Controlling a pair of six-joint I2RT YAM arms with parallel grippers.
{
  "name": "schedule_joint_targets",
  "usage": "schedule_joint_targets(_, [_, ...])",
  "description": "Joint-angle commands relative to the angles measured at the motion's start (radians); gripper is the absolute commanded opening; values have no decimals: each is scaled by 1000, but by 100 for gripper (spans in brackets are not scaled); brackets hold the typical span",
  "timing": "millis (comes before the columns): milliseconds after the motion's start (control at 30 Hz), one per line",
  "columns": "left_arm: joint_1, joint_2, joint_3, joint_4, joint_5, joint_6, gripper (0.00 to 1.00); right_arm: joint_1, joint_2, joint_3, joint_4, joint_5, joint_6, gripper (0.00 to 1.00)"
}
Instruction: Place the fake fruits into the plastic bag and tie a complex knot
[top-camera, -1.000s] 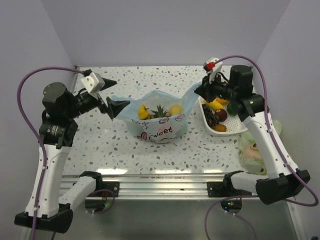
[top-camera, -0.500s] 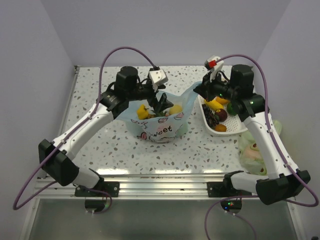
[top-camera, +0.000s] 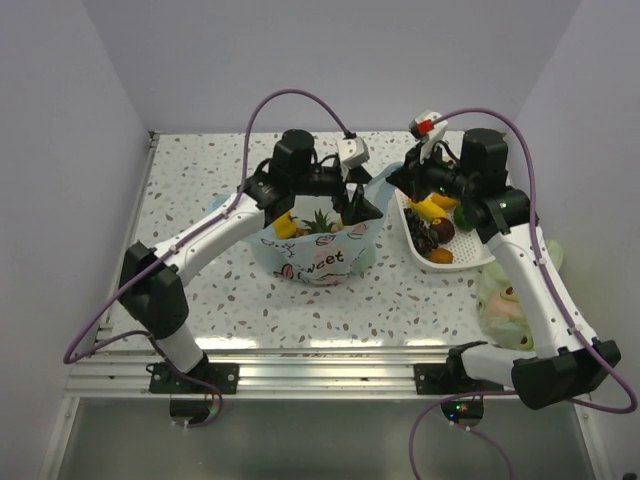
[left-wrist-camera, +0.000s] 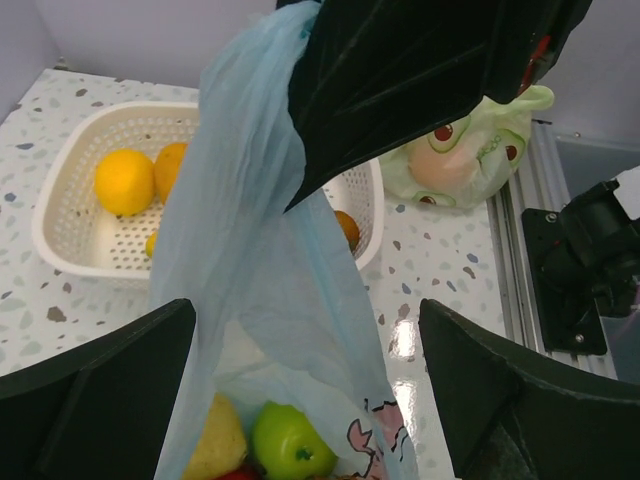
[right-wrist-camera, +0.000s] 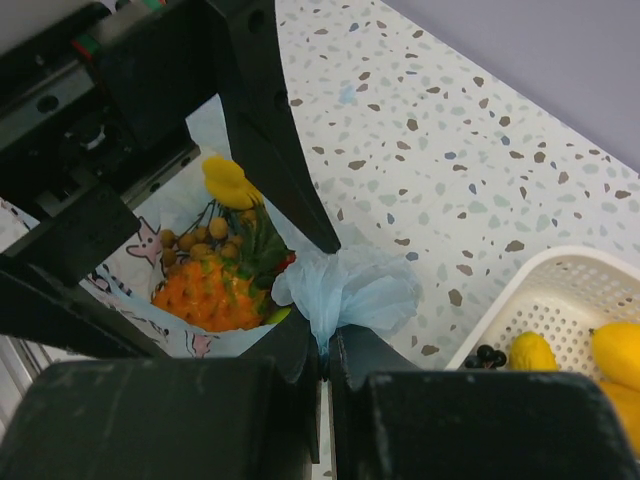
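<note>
The light-blue plastic bag (top-camera: 318, 258) stands open mid-table with fake fruits inside: a little pineapple (right-wrist-camera: 205, 292), a green apple (left-wrist-camera: 290, 447) and yellow pieces (right-wrist-camera: 226, 181). My right gripper (top-camera: 394, 182) is shut on the bag's bunched right handle (right-wrist-camera: 350, 290) and holds it up, stretched taut. My left gripper (top-camera: 352, 206) is open over the bag's right side. Its fingers (left-wrist-camera: 100, 390) straddle the raised handle strip (left-wrist-camera: 250, 230) without touching it. No knot is in view.
A white basket (top-camera: 482, 258) at the right holds more fruits, orange (left-wrist-camera: 124, 181), yellow (right-wrist-camera: 620, 352) and dark purple (top-camera: 440, 229). A pale green bag (top-camera: 503, 300) lies in front of it, near the right arm's lower link. Both grippers are crowded close together.
My left arm has swung from the bag's left side across the bag to its right handle, jaws open. The right gripper has kept still, holding the handle.
</note>
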Motion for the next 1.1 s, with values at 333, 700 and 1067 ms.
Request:
schedule_joint_targets(333, [-43, 44, -38, 144, -113, -9, 61, -1, 2, 35, 68, -46, 44, 0])
schedule_joint_targets(700, [-20, 6, -40, 112, -121, 3, 0, -60, -14, 66, -91, -127, -48, 98])
schedule_joint_targets(1067, [4, -7, -40, 104, 37, 11, 0, -171, -73, -323, 137, -348, -227, 99])
